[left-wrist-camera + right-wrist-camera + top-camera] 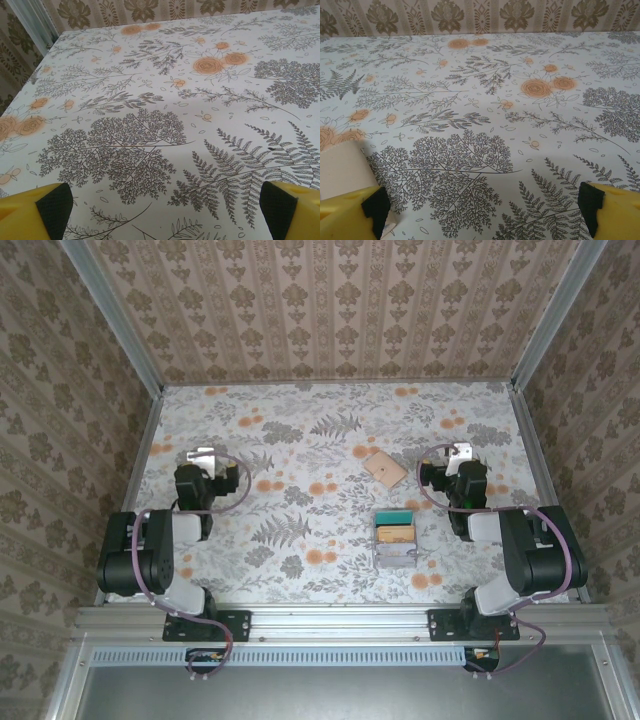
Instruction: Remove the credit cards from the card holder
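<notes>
On the table covered by a white cloth printed with grey ferns and orange flowers, walled on three sides by brown damask paper, the two black-and-grey arms sit folded back towards their bases at the near edge. The left gripper is over the left part of the cloth and the right gripper over the right, well apart from each other. Between the arms, nearer the right one, stands a clear plastic compartment box with a teal piece and a yellowish piece in it; from above I cannot tell what these are. Just beyond the box lies the small flat tan leather-like card holder, folded shut and turned like a diamond, so its inside is hidden. The overhead view does not show the jaws; the wrist views do. The left gripper has its yellow, black-padded fingers spread wide over bare cloth, touching nothing. The right gripper is spread just as wide, and a pale tan corner of the card holder lies just beside its left finger.
</notes>
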Tool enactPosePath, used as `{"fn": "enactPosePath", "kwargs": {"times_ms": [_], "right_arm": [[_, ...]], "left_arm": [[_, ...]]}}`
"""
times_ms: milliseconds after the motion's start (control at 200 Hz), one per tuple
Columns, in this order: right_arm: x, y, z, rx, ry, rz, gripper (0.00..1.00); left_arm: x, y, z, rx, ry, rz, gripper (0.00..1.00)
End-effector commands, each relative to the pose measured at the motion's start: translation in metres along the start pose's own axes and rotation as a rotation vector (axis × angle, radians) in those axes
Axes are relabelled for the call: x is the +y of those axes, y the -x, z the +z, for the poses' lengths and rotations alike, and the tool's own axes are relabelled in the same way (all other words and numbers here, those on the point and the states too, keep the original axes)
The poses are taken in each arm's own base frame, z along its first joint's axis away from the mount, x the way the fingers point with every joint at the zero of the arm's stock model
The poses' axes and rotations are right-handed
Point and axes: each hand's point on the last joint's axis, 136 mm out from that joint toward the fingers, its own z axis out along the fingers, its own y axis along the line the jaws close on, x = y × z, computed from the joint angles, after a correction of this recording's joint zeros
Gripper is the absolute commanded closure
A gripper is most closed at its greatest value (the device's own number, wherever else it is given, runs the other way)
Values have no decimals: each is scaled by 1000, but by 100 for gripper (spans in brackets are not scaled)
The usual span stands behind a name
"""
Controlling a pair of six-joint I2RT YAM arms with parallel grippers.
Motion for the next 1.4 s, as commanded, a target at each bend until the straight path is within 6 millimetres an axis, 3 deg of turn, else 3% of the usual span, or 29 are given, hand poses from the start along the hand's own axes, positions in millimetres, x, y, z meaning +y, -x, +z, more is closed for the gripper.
{"fn": "enactPosePath", "kwargs": {"times_ms": [0,210,220,305,365,440,505,625,700,935,1155,1395], "right_arm": [[-1,2,2,-3,1,5,0],[-8,19,-10,31,-43,18,0],[-8,28,-14,14,-45,21,0],[-10,46,-28,38,-58,49,0],[-14,60,-37,31,-86,131,0],[-25,68,-48,56,-160,312,0],[-21,72,-53,115,-148,366,0],[3,70,-45,236,-38,409,0],[30,62,-35,344,81,425,0],[88,20,-3,580,153,327,0],[120,-12,35,712,163,288,1],[136,-35,61,778,177,240,0]], "left_arm": [[3,7,1,-13,0,-16,0],[34,38,-17,71,155,-82,0],[36,41,-19,77,164,-90,0],[45,61,-37,141,212,-151,0],[52,79,-51,145,243,-223,0],[65,85,-75,199,333,-370,0],[68,90,-87,212,340,-457,0],[46,91,-94,249,215,-520,0],[35,85,-97,280,172,-551,0],[-10,73,-101,362,51,-518,0],[-45,69,-108,418,-29,-449,0],[-69,65,-115,446,-83,-397,0]]}}
